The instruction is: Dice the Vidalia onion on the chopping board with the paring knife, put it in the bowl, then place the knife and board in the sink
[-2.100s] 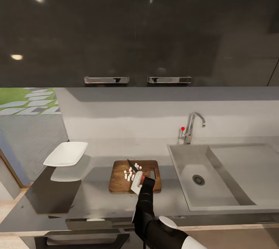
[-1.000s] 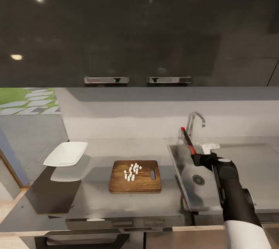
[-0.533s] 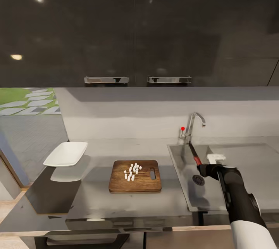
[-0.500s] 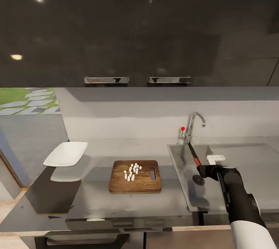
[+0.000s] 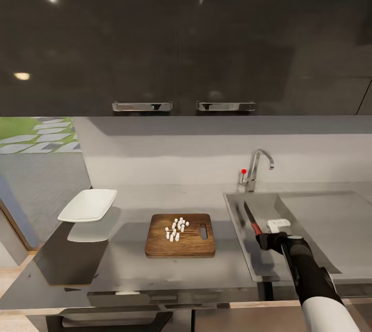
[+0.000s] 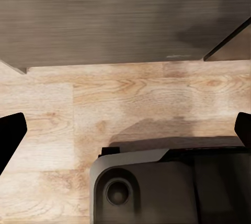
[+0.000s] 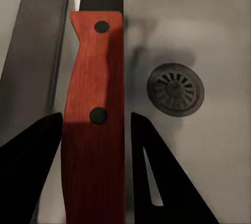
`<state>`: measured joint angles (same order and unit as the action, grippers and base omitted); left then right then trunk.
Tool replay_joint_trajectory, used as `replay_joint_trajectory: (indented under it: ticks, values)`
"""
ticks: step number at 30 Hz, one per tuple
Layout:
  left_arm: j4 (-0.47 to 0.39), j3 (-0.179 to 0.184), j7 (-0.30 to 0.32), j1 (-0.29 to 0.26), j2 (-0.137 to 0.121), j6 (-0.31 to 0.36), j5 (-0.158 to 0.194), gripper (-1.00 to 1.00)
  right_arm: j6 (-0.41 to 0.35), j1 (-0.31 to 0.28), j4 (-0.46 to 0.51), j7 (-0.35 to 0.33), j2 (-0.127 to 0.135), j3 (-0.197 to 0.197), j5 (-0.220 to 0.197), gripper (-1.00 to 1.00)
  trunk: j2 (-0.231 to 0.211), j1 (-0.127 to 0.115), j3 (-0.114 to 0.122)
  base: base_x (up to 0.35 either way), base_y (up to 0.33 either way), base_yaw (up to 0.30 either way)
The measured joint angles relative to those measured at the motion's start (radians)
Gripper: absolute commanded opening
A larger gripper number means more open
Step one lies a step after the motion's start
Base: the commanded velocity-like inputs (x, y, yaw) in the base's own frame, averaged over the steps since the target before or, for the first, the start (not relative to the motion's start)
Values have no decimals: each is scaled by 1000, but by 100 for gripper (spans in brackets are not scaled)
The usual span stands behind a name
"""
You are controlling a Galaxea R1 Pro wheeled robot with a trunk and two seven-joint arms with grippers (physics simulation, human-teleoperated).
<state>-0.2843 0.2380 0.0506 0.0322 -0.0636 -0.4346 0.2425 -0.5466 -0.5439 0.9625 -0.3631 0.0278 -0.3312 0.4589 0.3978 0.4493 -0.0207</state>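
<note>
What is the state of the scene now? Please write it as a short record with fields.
right gripper: over the sink basin, fingers on either side of the paring knife handle
paring knife: held, dark blade pointing toward the faucet
sink: drain seen beside the handle in the right wrist view
chopping board: on the countertop, white diced onion pieces on it
bowl: white, left of the board
left gripper: fingers apart, over wooden floor

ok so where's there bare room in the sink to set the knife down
The sink basin floor is bare all round the drain, and the drainboard on its far side is bare too. The right gripper holds the paring knife over the basin's near-left part, close to the wall beside the chopping board.
</note>
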Motion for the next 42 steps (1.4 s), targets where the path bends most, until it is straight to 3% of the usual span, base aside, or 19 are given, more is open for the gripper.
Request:
replay_joint_trajectory:
  ticks: [15, 28, 42]
  values:
    - [-1, 1, 0, 0, 1, 0, -1, 100, -4, 0, -22, 21, 2, -5, 0, -100, 0, 0, -14, 0, -4, 0]
    - [0, 2, 0, 0, 0, 0, -2, 100, -1, 0, -39, 22, -4, -1, -1, -100, 0, 0, -35, 0, -240, 0]
    - [0, 0, 0, 0, 0, 0, -1, 100, 2, 0, -65, 22, -7, 1, -1, -100, 0, 0, -57, 0, -20, 0]
